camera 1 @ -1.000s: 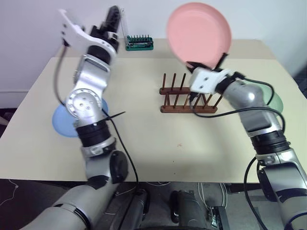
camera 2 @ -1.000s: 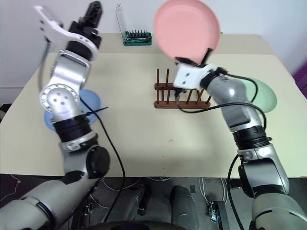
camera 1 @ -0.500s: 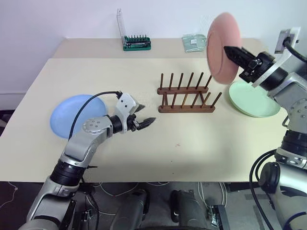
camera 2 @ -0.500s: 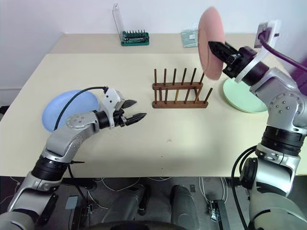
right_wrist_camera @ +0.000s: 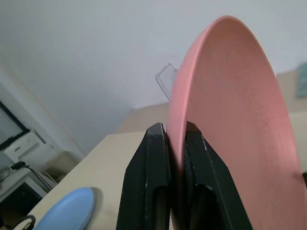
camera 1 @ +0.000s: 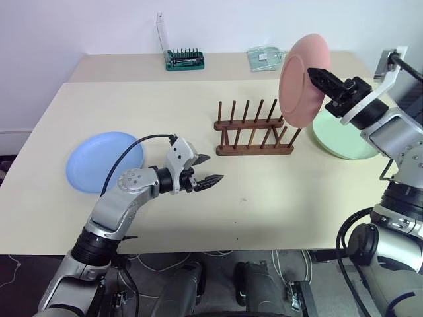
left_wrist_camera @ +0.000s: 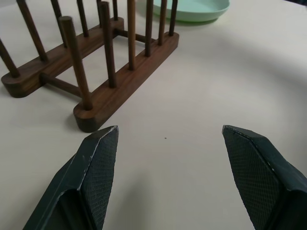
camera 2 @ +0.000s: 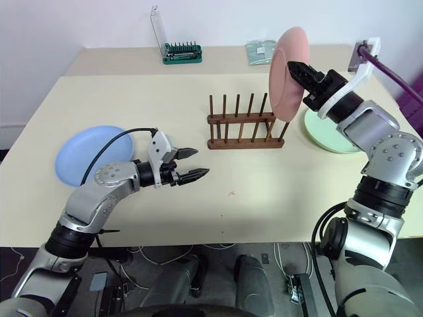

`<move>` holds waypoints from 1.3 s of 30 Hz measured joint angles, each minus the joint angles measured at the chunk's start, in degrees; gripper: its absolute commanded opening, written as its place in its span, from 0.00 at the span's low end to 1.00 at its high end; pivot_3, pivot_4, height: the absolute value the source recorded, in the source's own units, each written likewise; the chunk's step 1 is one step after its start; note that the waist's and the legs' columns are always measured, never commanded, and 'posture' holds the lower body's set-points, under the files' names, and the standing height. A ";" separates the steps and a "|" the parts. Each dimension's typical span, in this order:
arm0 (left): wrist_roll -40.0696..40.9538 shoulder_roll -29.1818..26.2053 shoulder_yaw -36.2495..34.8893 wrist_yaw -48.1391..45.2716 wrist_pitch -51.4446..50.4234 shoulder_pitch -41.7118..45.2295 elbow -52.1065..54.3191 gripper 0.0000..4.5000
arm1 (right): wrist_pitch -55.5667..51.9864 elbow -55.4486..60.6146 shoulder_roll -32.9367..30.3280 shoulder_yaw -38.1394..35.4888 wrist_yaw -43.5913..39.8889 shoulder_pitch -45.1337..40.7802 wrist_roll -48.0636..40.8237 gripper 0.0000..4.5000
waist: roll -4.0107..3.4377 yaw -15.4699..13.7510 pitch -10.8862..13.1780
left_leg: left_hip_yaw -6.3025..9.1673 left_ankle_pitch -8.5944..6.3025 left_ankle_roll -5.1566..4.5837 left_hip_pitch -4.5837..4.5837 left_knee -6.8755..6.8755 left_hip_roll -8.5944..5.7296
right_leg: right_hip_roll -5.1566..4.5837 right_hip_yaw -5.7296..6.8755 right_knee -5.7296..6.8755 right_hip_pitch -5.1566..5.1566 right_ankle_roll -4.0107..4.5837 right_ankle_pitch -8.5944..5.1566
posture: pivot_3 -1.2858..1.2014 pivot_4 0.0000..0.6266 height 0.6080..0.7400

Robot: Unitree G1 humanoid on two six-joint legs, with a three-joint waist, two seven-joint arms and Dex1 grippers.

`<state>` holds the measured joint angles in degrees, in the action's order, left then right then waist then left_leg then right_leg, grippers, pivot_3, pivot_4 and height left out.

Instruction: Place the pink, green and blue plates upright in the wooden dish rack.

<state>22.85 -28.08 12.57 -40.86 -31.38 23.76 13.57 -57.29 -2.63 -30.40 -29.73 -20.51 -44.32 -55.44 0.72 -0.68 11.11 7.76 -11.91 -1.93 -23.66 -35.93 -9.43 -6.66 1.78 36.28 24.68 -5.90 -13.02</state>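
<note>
My right gripper (camera 1: 317, 74) is shut on the rim of the pink plate (camera 1: 299, 82), which it holds on edge in the air above the right end of the wooden dish rack (camera 1: 254, 129). The rack's pegs hold nothing. Right of the rack, the green plate (camera 1: 345, 137) lies flat on the table. At the table's left lies the blue plate (camera 1: 103, 162), also flat. My left gripper (camera 1: 214, 168) hovers low over the table in front of the rack's left end, open and holding nothing. The left wrist view looks between my open fingers (left_wrist_camera: 98, 158) at the rack (left_wrist_camera: 120, 91).
A green tool holder with a clear lid (camera 1: 183, 59) and a clear packet (camera 1: 266, 57) sit at the table's (camera 1: 277, 205) back edge. The table's front edge runs just below my left arm.
My left arm has swung down from high at the back left to low before the rack. My right gripper has rolled the pink plate from facing me to on edge, shifting right.
</note>
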 measured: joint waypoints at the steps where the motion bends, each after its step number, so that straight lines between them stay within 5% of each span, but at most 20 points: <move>1: -0.21 0.05 0.04 -0.15 -0.18 0.00 0.13 0.79 | -0.30 -0.15 0.06 -0.02 1.14 0.00 -0.07 0.00 | 0.00 -0.02 0.00 | -0.01 0.00 -0.01 -0.01 0.00 0.00 | 0.00 0.00 0.00 0.00 0.00 0.00 | 0.52 0.24 0.93; 4: -0.88 0.09 0.04 -0.25 -0.55 -0.13 0.12 0.79 | -1.17 -1.06 0.33 -0.33 3.91 0.00 -1.11 0.00 | 0.00 -0.07 0.00 | -0.01 0.00 -0.02 -0.01 0.00 0.00 | 0.00 0.00 -0.02 -0.01 0.00 0.00 | 0.52 0.24 0.93; 11: -2.11 0.99 0.24 -0.55 -0.71 -0.26 0.13 0.80 | 0.62 -2.06 0.75 0.15 6.49 0.06 -0.18 0.68 | -0.01 -0.03 0.00 | -0.01 0.00 -0.03 -0.01 0.00 0.00 | 0.01 0.00 -0.02 -0.01 -0.01 0.00 | 0.52 0.24 0.93; 21: -2.62 1.78 0.27 -1.09 -0.88 -0.44 0.33 0.80 | 18.21 -4.16 -10.82 3.90 -1.43 2.83 15.22 0.68 | -0.01 -0.21 0.00 | -0.02 -0.04 -0.08 -0.03 -0.02 0.00 | 0.01 0.04 -0.13 -0.06 -0.05 0.02 | 0.52 0.24 0.93; 24: -2.72 1.21 0.22 -1.68 -0.93 -0.91 0.71 0.80 | 22.81 -6.68 -18.26 5.80 -6.42 10.06 22.41 0.68 | -0.02 -0.23 0.00 | -0.07 -0.10 -0.17 -0.03 -0.03 -0.01 | -0.02 0.06 -0.19 -0.10 -0.06 0.02 | 0.52 0.24 0.93; 28: -2.96 1.28 0.27 -2.72 -0.86 -0.93 0.71 0.80 | 33.33 -6.82 -25.52 17.94 -16.01 21.40 35.70 0.68 | -0.17 0.52 -0.07 | -0.19 -0.10 -0.18 0.02 -0.04 0.02 | -0.04 0.03 -0.15 -0.08 -0.09 0.02 | 0.52 0.24 0.93; 39: -4.38 1.72 1.69 -4.08 -0.76 -0.44 0.18 0.80 | 53.61 -28.12 -22.56 35.78 -16.18 12.78 59.59 0.68 | -0.48 1.21 -0.06 | -0.20 -0.08 -0.07 0.13 -0.17 0.05 | 0.00 0.01 -0.11 -0.21 -0.08 0.19 | 0.52 0.24 0.93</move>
<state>18.47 -26.37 14.26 -44.94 -32.14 23.32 13.75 -3.68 -30.75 -52.95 6.05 -36.69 -31.54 4.16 0.24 0.53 11.06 7.56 -12.00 -2.00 -23.53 -36.10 -9.39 -6.65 1.79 36.17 24.46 -5.99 -12.83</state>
